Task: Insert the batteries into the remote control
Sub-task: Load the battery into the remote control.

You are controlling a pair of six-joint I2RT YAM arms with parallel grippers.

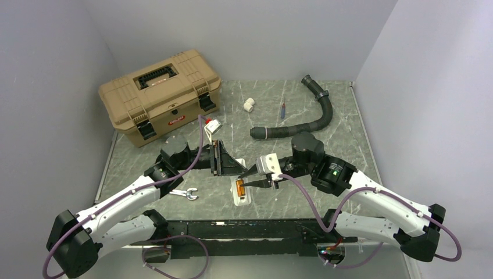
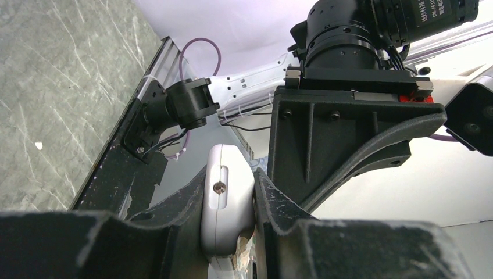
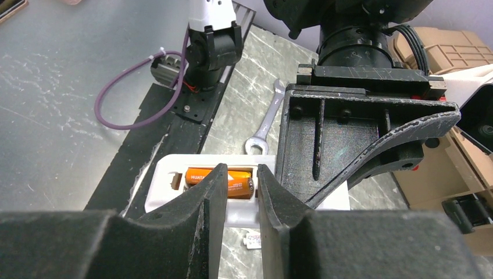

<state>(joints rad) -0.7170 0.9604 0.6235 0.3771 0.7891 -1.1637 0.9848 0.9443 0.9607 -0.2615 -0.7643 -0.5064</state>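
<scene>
The white remote control (image 1: 242,197) is held in the air, back up, high over the table's front middle, and orange batteries (image 1: 239,188) sit in its open recess. My left gripper (image 1: 246,172) is shut on the remote's far end; the left wrist view shows the white end (image 2: 227,203) pinched between the jaws of the left gripper (image 2: 231,174). My right gripper (image 1: 249,185) hovers just over the recess. In the right wrist view the right gripper (image 3: 239,171) has its jaws a narrow gap apart and empty. Behind them two batteries (image 3: 239,185) lie side by side in the remote (image 3: 164,192).
A silver wrench (image 1: 185,193) lies left of the remote. A tan toolbox (image 1: 160,96) stands at the back left. A white pipe fitting (image 1: 249,104), a thin red-and-blue stick (image 1: 283,110) and a black corrugated hose (image 1: 302,125) lie at the back.
</scene>
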